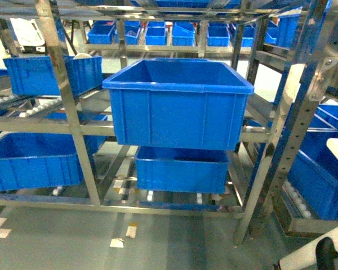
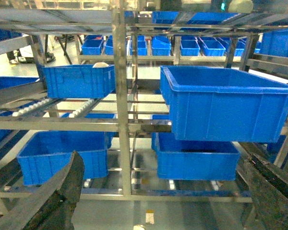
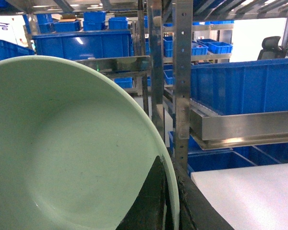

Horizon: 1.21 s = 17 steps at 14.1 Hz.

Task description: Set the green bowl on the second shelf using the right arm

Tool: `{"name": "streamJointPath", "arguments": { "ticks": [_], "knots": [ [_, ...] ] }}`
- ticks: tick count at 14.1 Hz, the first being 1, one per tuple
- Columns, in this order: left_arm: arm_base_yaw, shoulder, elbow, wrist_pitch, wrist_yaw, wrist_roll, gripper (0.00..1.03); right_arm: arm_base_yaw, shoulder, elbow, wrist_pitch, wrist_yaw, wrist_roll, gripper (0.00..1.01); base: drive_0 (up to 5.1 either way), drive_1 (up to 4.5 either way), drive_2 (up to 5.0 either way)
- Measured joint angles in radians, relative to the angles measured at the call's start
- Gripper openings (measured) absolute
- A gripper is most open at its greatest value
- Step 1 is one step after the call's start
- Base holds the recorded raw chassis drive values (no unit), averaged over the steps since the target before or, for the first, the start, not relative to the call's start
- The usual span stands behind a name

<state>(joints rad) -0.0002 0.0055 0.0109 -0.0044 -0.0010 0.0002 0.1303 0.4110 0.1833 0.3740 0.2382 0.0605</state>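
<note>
Blue crates fill the head view: a large crate sits on the middle level of a steel rack, a smaller crate lies below it, and more stand on the left and far shelves. At the bottom right corner a piece of the right arm shows, white casing with a black joint; its gripper is out of frame here, and the bowl cannot be seen.

From the left wrist, the same rack and crates appear from lower down. Two dark fingers of the left gripper stand wide apart at the lower corners, with nothing between them.

From the right wrist, the green bowl takes up the left half of the frame. It is pale mint, glossy and plain, tilted on edge with its hollow facing the camera. A dark finger of the right gripper lies against the inside of the rim, clamping it. Beyond it stand a perforated steel post and a shelf rail. No writing can be read.
</note>
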Motion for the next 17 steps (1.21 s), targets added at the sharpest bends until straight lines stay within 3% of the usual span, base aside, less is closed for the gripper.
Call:
{"name": "streamJointPath", "arguments": {
  "ticks": [14,17],
  "knots": [
    [0.000,0.000,0.000,0.000,0.000,0.000,0.98,0.000,0.000,0.000,0.000,-0.003,0.000,0.02,-4.9,2.55,2.5],
    [-0.001,0.000,0.000,0.002,-0.003,0.000,0.98,0.000,0.004,0.000,0.000,-0.003,0.000,0.02,0.0,0.00,0.0]
  ]
}}
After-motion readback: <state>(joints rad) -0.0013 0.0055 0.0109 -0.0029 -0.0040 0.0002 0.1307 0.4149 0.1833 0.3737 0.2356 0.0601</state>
